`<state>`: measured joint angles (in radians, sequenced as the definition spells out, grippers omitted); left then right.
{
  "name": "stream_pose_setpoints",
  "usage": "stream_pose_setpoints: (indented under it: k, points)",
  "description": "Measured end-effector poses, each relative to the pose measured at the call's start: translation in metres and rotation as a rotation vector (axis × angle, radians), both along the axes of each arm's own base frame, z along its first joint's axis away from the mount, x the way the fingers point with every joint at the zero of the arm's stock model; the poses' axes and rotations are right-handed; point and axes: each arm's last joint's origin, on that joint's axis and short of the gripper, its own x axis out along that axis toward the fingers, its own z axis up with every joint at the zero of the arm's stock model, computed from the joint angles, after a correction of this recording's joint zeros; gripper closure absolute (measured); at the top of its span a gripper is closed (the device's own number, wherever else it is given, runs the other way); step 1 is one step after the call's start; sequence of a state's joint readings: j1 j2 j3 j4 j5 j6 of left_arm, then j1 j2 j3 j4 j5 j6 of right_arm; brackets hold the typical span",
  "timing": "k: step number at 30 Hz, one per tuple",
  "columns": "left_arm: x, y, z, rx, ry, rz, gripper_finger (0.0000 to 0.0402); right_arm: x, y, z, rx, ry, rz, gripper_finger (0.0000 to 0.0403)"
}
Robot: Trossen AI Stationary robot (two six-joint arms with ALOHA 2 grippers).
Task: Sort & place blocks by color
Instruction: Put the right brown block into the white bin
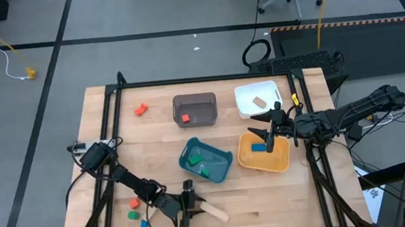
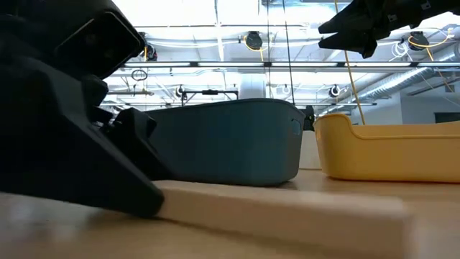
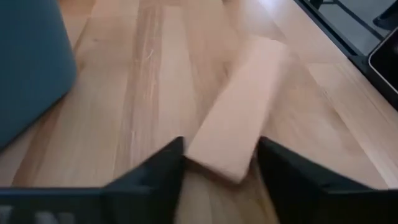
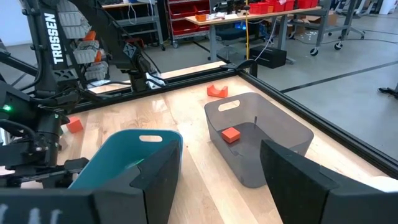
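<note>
**Ana:** Wood-coloured and long, that plain bar (image 3: 236,134) is lying on the table near the front edge, with its near end sitting between the two fingers of the left gripper (image 3: 219,163).

**Ben:** Are the fingers gripping it?

**Ana:** I am not seeing a firm clamp. In the left wrist view they are standing just to either side of the bar's end, partly apart, and whether the pads are touching the wood I cannot tell.

**Ben:** Which way is the bar running?

**Ana:** Its long axis is pointing forward, away from the gripper and angling a little off to one side, so the fingers are crossing its narrow width. That looks like the sensible way to take it, in my judgement. In the high view it is reaching off toward the right from the gripper.

**Ben:** And the other arm?

**Ana:** The right gripper (image 1: 272,132) is hanging above the yellow tray (image 1: 280,162), fingers spread and carrying nothing, well apart from the bar. The left arm is clearly the nearer one.

**Ben:** Anything hard to make out?

**Ana:** The low view is being blocked on its left by the dark gripper body, and the bar there is blurring across the foreground. The teal tray (image 2: 230,140) is hiding whatever it holds from that view.
</note>
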<state>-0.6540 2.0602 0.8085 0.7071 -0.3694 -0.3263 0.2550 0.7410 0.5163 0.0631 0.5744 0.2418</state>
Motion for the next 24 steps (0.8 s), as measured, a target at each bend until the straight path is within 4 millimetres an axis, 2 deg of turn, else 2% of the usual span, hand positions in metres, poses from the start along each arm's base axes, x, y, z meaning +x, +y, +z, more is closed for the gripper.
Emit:
stream_pose_setpoints:
  k: [2,13,19,21,24]
  points:
    - [0.0000,-0.0001,0.0001,-0.010,0.002,0.005,0.0269,0.0000,0.0000,0.0000,0.000,0.000,0.000,0.0188]
    - [0.0014,0.0005,0.0012,-0.066,0.004,0.027,0.0271,0.0000,0.0000,0.0000,0.000,0.000,0.000,0.0188]
    - [0.0044,0.0037,0.0018,-0.169,0.027,0.080,0.0168,0.0000,0.0000,0.0000,0.000,0.000,0.000,0.0188]
    - [0.0044,0.0036,0.0018,-0.168,0.028,0.079,0.0153,0.0000,-0.0001,0.0000,0.000,0.000,0.000,0.0188]
    - [0.0045,0.0037,0.0018,-0.163,0.026,0.076,0.0158,0.0000,-0.0001,0.0000,0.000,0.000,0.000,0.0188]
